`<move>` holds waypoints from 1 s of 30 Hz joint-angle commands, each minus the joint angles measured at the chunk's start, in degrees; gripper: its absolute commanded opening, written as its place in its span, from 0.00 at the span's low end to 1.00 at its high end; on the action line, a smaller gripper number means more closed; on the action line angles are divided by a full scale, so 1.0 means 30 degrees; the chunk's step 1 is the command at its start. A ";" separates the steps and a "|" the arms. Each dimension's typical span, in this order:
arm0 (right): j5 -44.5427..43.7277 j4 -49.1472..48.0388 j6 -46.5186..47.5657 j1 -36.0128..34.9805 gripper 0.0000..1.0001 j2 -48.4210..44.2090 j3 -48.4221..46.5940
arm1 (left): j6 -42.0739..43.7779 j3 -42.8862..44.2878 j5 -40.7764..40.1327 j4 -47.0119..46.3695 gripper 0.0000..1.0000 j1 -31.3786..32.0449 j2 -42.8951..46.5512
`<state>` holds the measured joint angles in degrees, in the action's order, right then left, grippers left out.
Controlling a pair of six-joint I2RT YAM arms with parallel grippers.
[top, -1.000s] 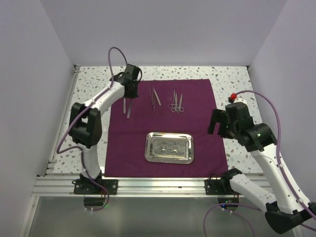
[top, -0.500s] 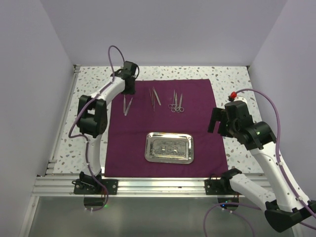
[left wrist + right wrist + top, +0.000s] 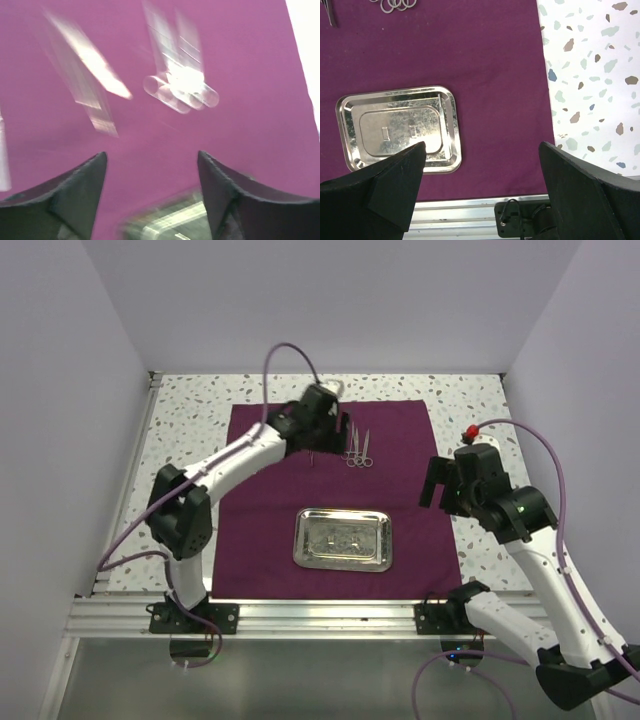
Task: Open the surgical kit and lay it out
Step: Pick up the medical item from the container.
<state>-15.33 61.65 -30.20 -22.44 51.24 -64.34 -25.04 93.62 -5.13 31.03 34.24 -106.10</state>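
As seen from the top, cloth wrap (image 3: 260,540): spread flat on the table (image 3: 190,400), with the steel tray (image 3: 343,539) on its near middle.
Top, instruments: ring-handled instruments (image 3: 358,452) lie close together near the far edge of the cloth wrap.
Top, left gripper (image 3: 325,425): hangs over the far part of the cloth wrap, just beside the ring handles.
Top, right gripper (image 3: 440,490): hangs at the right edge of the cloth wrap, apart from all things.
Left wrist, grip: the picture is smeared, but the fingers (image 3: 65,195) stand apart with only cloth between them, so nothing is held.
Left wrist, view: ring-handled instruments (image 3: 182,90) ahead, tweezers (image 3: 100,70) to the side.
Right wrist, grip: fingers (image 3: 395,175) spread wide and empty above the cloth to the right of the steel tray (image 3: 400,130).
Step, I think: going to the tray to take the instrument left in it.
Advice: come down straight over its shaft, away from the tray's rim, and close without catching the tray.
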 commanded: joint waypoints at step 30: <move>-0.0895 0.2156 0.1363 0.0037 0.98 -0.2316 0.0059 | -0.5453 0.3536 -0.2801 0.3190 0.46 0.9240 -0.7843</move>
<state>-17.06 67.24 -27.88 -22.44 44.49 -63.35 -39.90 100.82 -10.74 37.74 60.58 -127.52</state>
